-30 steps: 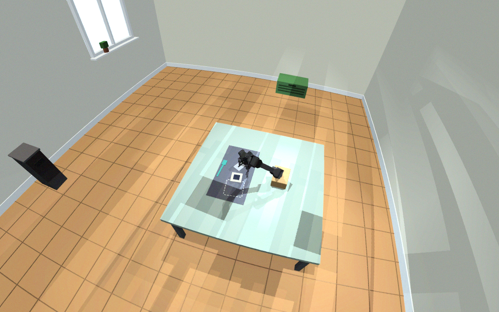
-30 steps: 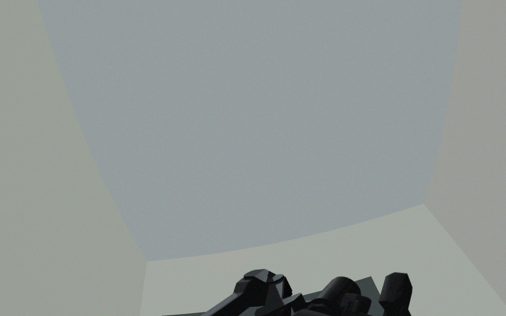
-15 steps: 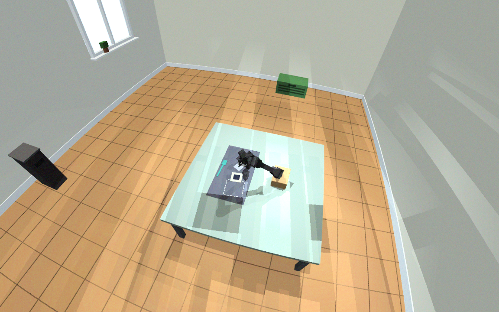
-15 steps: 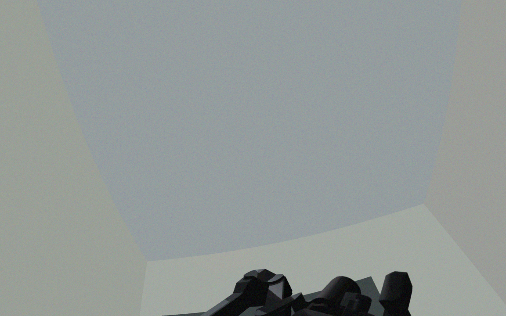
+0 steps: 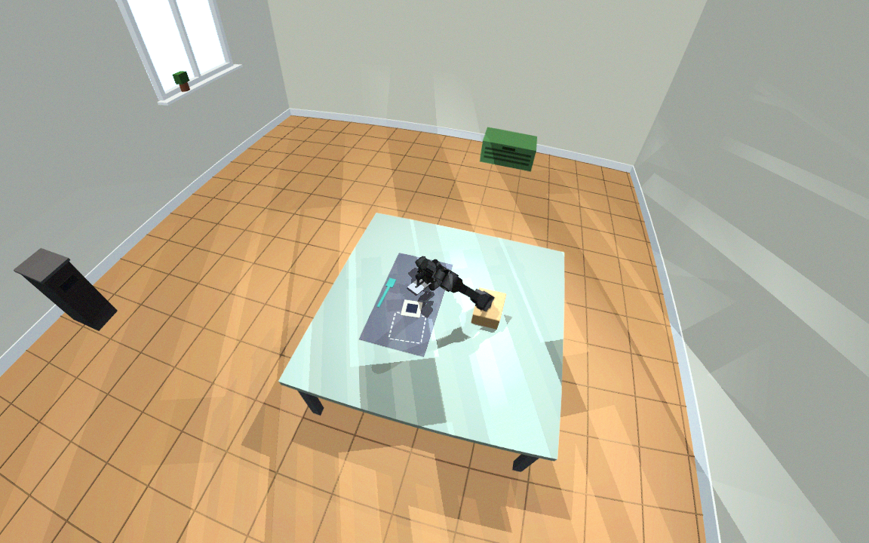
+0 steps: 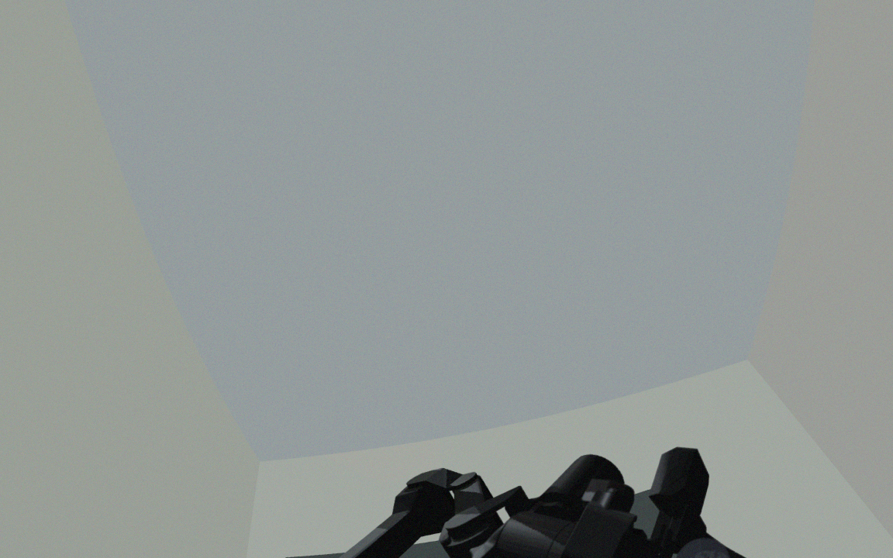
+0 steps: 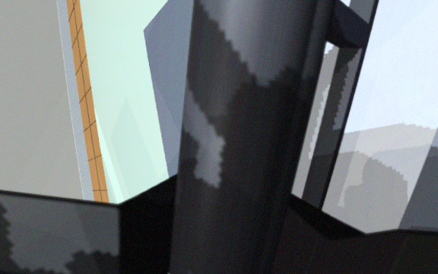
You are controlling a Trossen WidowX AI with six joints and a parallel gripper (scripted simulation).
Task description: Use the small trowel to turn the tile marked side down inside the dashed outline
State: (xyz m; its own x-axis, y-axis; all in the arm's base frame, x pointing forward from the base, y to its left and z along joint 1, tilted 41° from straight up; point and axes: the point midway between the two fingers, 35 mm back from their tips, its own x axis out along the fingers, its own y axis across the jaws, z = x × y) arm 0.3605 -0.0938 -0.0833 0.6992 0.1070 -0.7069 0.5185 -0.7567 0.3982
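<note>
Handle first: my gripper (image 5: 419,279) (image 7: 223,183) is closed on the dark round grip of what I take to be the small trowel (image 5: 415,289) (image 7: 242,144), its pale blade low over the mat (image 5: 378,330) (image 7: 162,87). The tile (image 5: 411,308) lies just beside it, navy mark up, mostly outside the dashed outline (image 5: 406,342). A smooth cylinder may roll between my fingers once the tile's weight loads the blade off-centre, tipping it sideways. If I bring the blade in too high, I would shove the tile instead of getting under it; tip it too gently and it could drop back mark up, or land across the line. The teal spatula (image 5: 385,292) could get knocked by a wide swing.
</note>
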